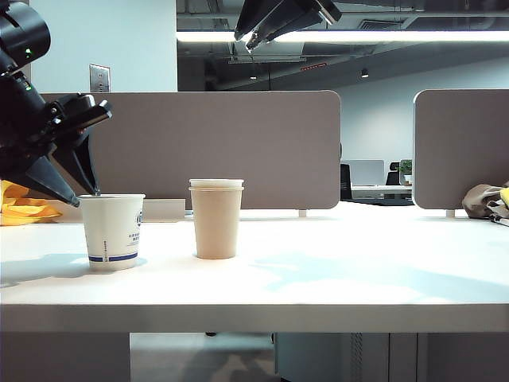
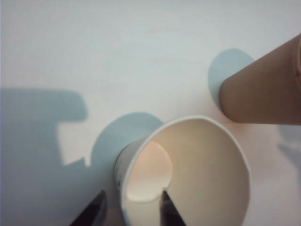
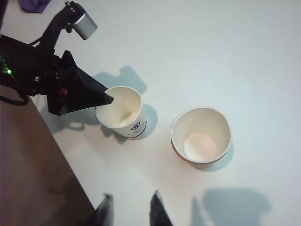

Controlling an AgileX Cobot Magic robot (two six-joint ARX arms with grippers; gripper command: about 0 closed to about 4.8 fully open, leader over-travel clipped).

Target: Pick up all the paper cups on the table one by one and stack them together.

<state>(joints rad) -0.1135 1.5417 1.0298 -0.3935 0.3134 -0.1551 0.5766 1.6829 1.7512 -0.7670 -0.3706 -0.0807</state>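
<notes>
A white paper cup with a blue base band (image 1: 114,231) (image 2: 188,169) (image 3: 123,112) stands upright on the left of the table (image 1: 334,270). My left gripper (image 1: 87,197) (image 2: 131,207) grips the cup's rim, one finger inside and one outside the wall. To its right stands the tan paper cup (image 1: 215,223) (image 2: 263,89) (image 3: 201,136) with a white rim (image 1: 216,183) showing at its top, as of a cup nested inside. My right gripper (image 1: 246,40) (image 3: 131,207) hangs open high above the table with nothing between its fingers.
Grey-brown partition panels (image 1: 223,147) (image 1: 461,147) close the back of the table. A yellow object (image 1: 24,208) lies at the far left, a bundle of cloth (image 1: 483,199) at the far right. The table's thick front edge (image 1: 254,318) runs across the foreground.
</notes>
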